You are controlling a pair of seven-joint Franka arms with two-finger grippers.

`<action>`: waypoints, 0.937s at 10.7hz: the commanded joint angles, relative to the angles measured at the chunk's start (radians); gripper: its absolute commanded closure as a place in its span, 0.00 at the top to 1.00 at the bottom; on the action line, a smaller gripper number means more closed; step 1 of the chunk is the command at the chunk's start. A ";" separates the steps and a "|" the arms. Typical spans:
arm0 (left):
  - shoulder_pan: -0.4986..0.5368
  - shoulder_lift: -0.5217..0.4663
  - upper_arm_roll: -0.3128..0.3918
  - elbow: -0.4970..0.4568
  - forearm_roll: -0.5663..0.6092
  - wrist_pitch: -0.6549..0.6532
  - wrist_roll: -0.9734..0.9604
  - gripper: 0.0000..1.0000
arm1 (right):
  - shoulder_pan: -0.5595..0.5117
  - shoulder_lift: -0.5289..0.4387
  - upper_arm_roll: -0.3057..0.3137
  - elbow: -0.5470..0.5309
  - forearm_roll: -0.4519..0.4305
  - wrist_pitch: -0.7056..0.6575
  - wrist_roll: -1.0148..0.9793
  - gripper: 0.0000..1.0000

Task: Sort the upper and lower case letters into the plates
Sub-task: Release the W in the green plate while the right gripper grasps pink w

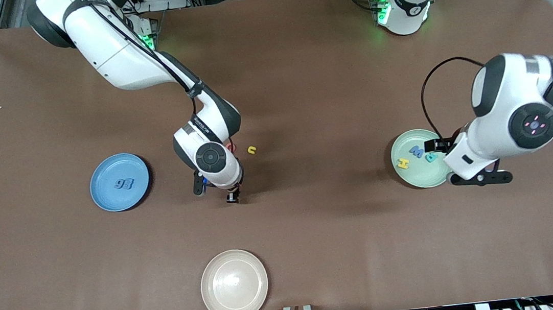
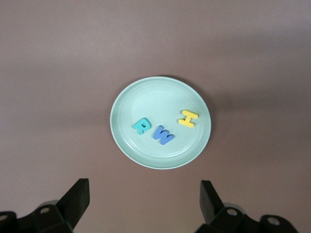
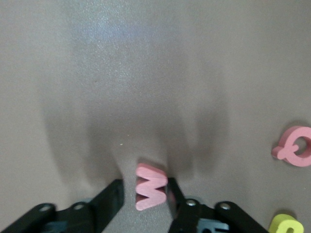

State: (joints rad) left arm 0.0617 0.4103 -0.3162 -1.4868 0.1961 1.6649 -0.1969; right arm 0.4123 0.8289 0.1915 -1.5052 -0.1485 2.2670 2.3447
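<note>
The right end effector [image 3: 146,194] sits low on the bench [image 1: 301,96], its fingers closing around a pink letter [image 3: 150,187]; a pink Q [image 3: 295,147] and a yellow letter [image 3: 286,224] lie beside it. The left end effector [image 2: 145,199] hangs spread wide over the mint plate [image 2: 146,97], which holds R [image 2: 141,126], W [image 2: 164,135] and H [image 2: 188,118].

Right gripper [image 1: 218,184] hidden beneath its own wrist in front view; yellow letter [image 3: 286,224] cut off (identity undeterminable).
</note>
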 commanded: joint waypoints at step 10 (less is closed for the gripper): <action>-0.010 -0.185 -0.055 -0.012 -0.057 -0.007 -0.009 1.00 | -0.139 -0.135 0.087 -0.047 -0.051 -0.124 -0.152 0.00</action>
State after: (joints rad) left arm 0.0532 0.2400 -0.3612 -1.4844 0.1579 1.6530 -0.1980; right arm 0.3599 0.7620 0.2212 -1.5142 -0.1896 2.1995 2.2514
